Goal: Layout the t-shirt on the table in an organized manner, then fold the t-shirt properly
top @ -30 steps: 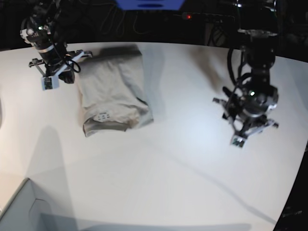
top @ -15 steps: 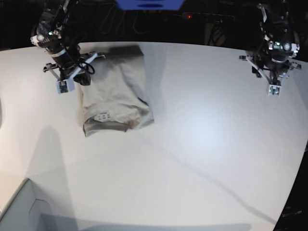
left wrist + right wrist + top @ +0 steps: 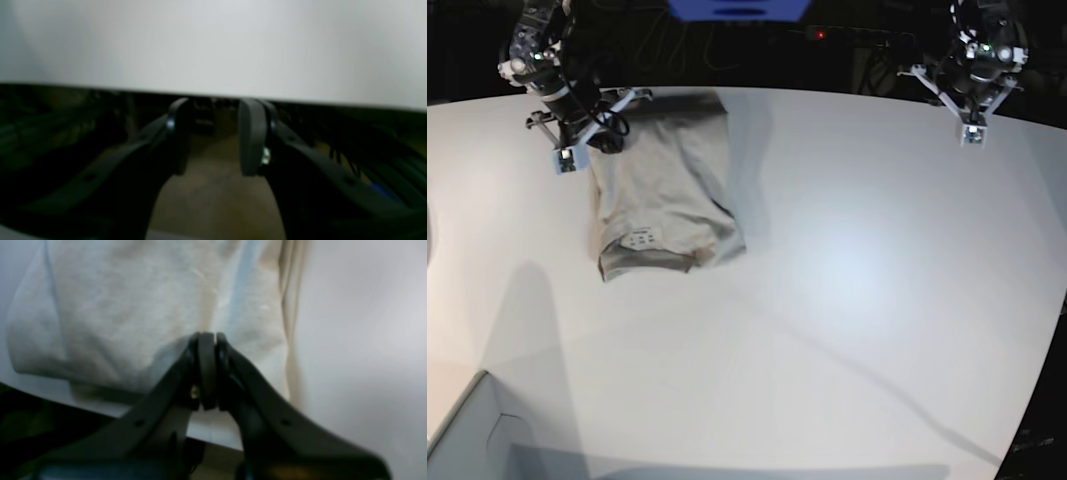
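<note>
The light grey-beige t-shirt (image 3: 662, 185) lies folded into a narrow rectangle on the far left of the white table (image 3: 847, 300), its white neck label facing the near end. My right gripper (image 3: 567, 155) hovers at the shirt's far left corner. In the right wrist view its fingers (image 3: 206, 373) are pressed together above the t-shirt (image 3: 133, 306), with no cloth between them. My left gripper (image 3: 970, 130) hangs high over the table's far right edge. In the left wrist view the left gripper (image 3: 215, 106) is open and empty, above the table (image 3: 213, 43) rim.
A pale box corner (image 3: 467, 440) juts in at the near left. A blue object (image 3: 737, 8) sits beyond the table's far edge, with dark cables and clutter behind it. The bare table (image 3: 360, 340) stretches to the right of the shirt.
My left arm has drawn back from the table's mid-right to the far right edge. My right arm has shifted slightly toward the shirt's far corner. The shirt has not moved.
</note>
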Controlling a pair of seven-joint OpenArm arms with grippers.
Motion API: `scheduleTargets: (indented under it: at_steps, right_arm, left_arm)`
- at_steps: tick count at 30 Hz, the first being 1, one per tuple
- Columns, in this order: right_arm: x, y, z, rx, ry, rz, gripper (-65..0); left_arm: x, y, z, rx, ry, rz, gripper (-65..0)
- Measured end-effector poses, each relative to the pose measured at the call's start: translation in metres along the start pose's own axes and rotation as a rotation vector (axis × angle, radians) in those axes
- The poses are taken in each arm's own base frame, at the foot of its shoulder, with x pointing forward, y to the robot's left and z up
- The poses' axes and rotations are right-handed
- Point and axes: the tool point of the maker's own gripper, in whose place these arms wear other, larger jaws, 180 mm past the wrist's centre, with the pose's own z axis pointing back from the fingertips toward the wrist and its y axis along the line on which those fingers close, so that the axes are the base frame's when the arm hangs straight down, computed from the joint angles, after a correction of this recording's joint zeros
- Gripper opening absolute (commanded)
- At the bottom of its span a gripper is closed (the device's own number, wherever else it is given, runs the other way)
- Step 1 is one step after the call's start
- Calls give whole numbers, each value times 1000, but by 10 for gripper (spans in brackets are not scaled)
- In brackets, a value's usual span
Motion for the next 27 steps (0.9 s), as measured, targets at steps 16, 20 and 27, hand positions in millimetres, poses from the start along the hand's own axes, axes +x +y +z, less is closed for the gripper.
scheduleTargets:
  at_steps: [16, 20, 27]
  right_arm:
    - [-65, -91, 101, -300, 17, -184, -650]
    - [-134, -101, 110, -345, 137, -342, -650]
    - [-224, -73, 79, -246, 262, -570, -650]
  left_arm:
    - [-116, -82, -32, -168, 249, 182, -650]
    - [-145, -108, -54, -207, 229, 249, -650]
    - [-172, -136, -100, -241, 177, 391, -650]
